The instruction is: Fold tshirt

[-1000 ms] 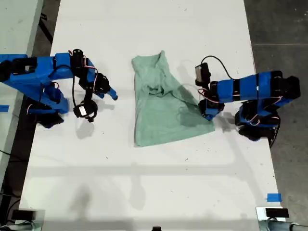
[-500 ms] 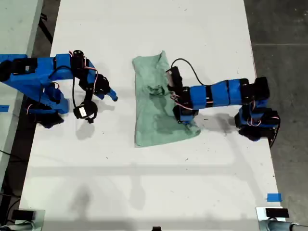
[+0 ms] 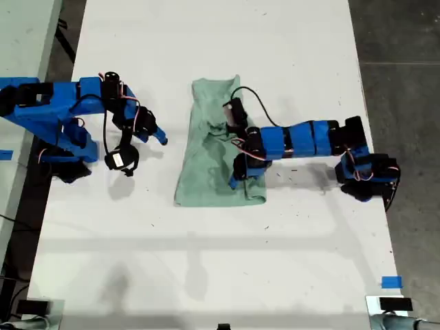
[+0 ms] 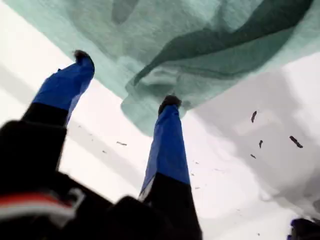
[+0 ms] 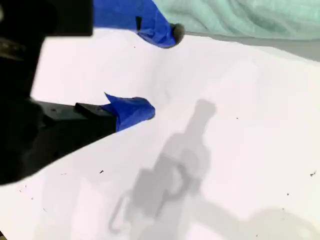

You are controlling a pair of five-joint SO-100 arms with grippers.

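your first tool (image 4: pixel 122 82): parted over the pale mint-green cloth tshirt (image 3: pixel 213 161), folding its edge; second tool (image 5: pixel 162 70): parted, idle on the white table (image 3: pixel 206 254).

White table (image 3: pixel 206 261), grey floor (image 3: pixel 402 41).

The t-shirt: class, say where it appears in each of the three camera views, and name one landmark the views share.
Exterior view: the t-shirt lies mid-table, partly folded, under my first gripper.
First wrist view: it fills the upper part, its edge at my first gripper's open fingertips.
Second wrist view: only a strip shows along the upper edge, beyond my second gripper.
Shared landmark: the white table.
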